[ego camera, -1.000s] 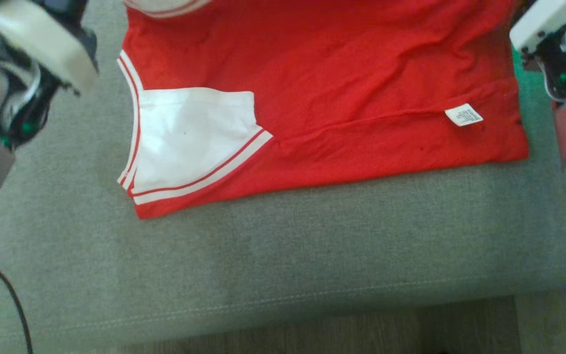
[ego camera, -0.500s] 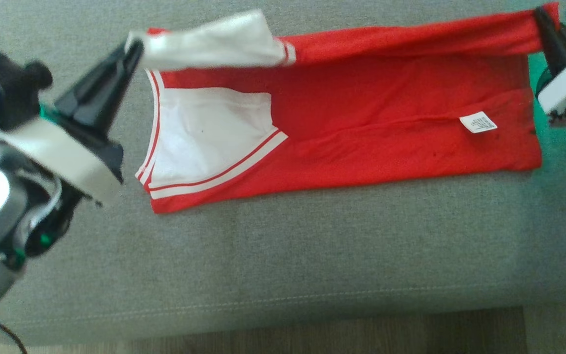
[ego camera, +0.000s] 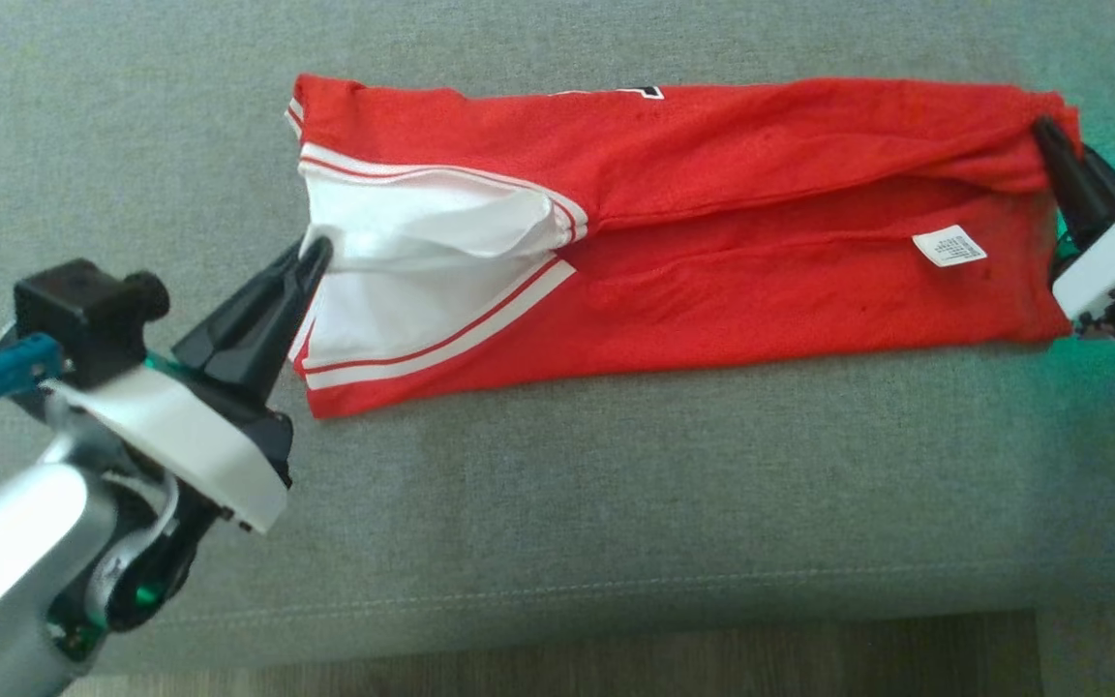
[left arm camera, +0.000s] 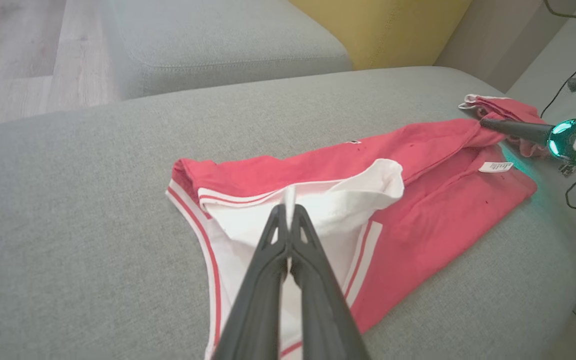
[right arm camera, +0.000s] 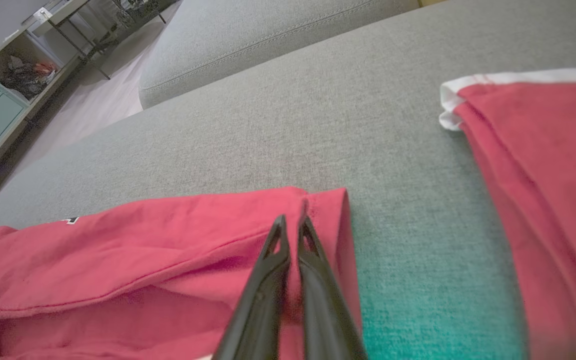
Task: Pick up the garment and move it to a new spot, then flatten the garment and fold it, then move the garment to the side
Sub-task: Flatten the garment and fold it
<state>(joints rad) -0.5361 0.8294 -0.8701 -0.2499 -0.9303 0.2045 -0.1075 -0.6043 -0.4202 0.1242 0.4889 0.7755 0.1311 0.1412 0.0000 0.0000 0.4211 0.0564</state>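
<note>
On sofa [ego camera: 616,503]: garment [ego camera: 761,281], ends in L gripper [ego camera: 316,254], R gripper [ego camera: 1041,131].

Red, white-trimmed garment [ego camera: 761,281], folded lengthwise

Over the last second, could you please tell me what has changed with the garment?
The left claw and right claw, shut on the garment, have drawn its far edge toward the robot, folding it over the lower half. The label and near hem stayed put on the grey cushion.
</note>
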